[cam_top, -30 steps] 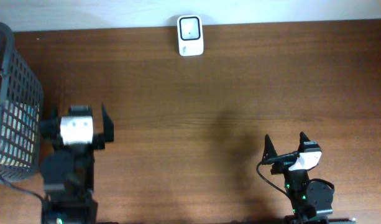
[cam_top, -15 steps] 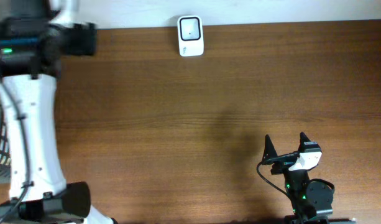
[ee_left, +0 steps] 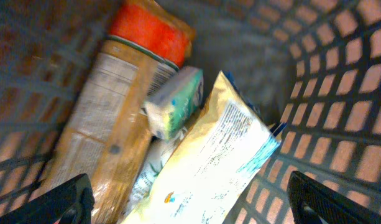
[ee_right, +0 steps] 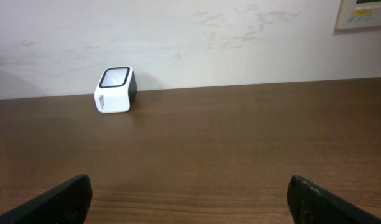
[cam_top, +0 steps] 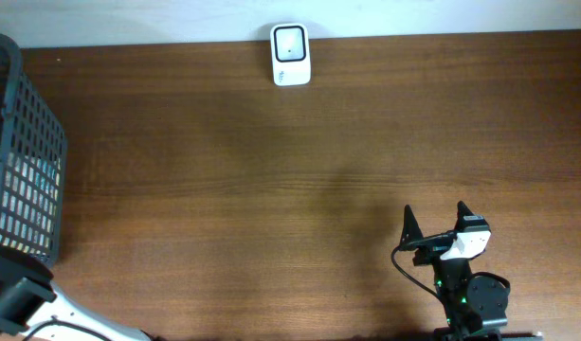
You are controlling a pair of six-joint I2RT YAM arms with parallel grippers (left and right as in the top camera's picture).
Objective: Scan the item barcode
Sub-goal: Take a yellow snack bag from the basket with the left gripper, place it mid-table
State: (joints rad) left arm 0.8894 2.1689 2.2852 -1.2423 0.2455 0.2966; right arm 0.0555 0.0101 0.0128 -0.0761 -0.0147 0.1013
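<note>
Left jaws wide, holding nothing, looking down into mesh basket (ee_left: 339,81). Cream pouch (ee_left: 215,162) lies between jaws. Small green-white box (ee_left: 174,102) and orange-topped pack (ee_left: 115,99) lie ahead, toward left. Right jaws wide, empty, well above surface (ee_right: 240,143). White barcode scanner (ee_right: 115,90) well ahead, left of centre.

table (cam_top: 271,189): brown wood | wall (ee_right: 240,37): white, scuffed | panel (ee_right: 363,12): on wall

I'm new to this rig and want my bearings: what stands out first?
A white scanner sits at the table's far edge. At the left edge stands a dark mesh basket; inside it lie an orange-topped pack, a small box and a cream pouch.
</note>
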